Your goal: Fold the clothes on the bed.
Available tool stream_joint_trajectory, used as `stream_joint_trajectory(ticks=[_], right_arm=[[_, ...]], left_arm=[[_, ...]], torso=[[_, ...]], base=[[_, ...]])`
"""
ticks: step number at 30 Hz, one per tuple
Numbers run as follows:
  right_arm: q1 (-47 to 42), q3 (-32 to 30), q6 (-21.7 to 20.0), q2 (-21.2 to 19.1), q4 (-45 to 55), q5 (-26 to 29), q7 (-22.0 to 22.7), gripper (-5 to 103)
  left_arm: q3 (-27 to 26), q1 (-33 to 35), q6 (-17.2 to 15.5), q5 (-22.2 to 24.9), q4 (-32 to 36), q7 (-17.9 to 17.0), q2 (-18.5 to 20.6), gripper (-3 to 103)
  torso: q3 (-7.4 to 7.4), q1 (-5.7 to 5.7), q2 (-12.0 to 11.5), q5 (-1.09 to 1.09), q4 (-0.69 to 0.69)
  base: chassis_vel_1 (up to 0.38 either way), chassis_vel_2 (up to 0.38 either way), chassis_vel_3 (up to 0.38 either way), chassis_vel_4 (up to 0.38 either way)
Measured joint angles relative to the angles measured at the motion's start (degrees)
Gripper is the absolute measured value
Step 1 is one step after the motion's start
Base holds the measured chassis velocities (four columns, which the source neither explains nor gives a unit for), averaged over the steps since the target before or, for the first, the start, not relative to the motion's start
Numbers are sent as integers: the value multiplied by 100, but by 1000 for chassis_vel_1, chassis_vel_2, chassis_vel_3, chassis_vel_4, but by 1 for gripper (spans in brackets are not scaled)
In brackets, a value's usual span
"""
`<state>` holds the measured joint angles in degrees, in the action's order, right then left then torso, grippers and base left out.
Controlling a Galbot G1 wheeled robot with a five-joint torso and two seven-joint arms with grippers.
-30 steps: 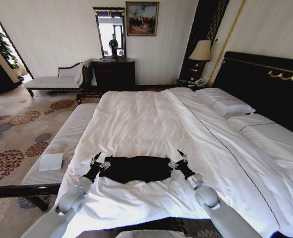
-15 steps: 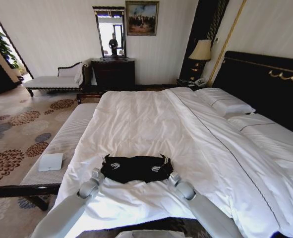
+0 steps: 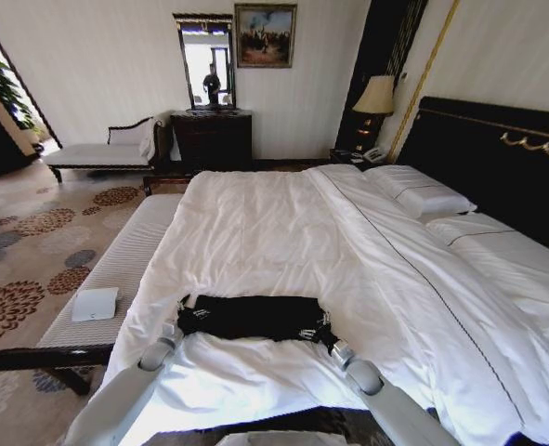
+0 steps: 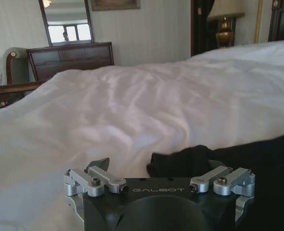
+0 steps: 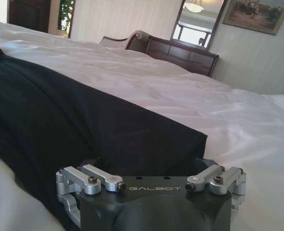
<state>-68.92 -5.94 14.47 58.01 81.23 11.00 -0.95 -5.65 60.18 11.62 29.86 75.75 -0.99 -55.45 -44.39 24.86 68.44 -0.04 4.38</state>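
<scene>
The black T-shirt (image 3: 249, 317) is laid on the bed (image 3: 274, 223), spread between both grippers. Its corners lie by the open left gripper (image 3: 183, 321) and right gripper (image 3: 319, 330). The corners should be kept level and pulled evenly.

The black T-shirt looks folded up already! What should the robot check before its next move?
1. T-shirt lies on the bed, well clear of the edge: ok.
2. Folded shape is a tidy band with a straight far edge: ok.
3. Left claw at the shirt's left end: ok. Whether it grips cloth: no, it is open.
4. Right claw at the shirt's right end: ok. Whether it grips cloth: no, it is open.
5. Both claws level with each other, so the fold stays even: ok.
6. Pillows far from the shirt, nothing in the way: ok.
</scene>
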Motion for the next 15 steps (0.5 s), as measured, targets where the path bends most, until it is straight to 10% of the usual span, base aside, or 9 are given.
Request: stream_joint_trajectory(ticks=[15], right_arm=[[-966, -1245, -1578, -388, 2169, 3549, 109, 100]], left_arm=[[-1425, 1930, -91, 537, 2846, -270, 292, 100]], torso=[[1, 0, 0, 0, 0]], base=[[0, 0, 0, 0]])
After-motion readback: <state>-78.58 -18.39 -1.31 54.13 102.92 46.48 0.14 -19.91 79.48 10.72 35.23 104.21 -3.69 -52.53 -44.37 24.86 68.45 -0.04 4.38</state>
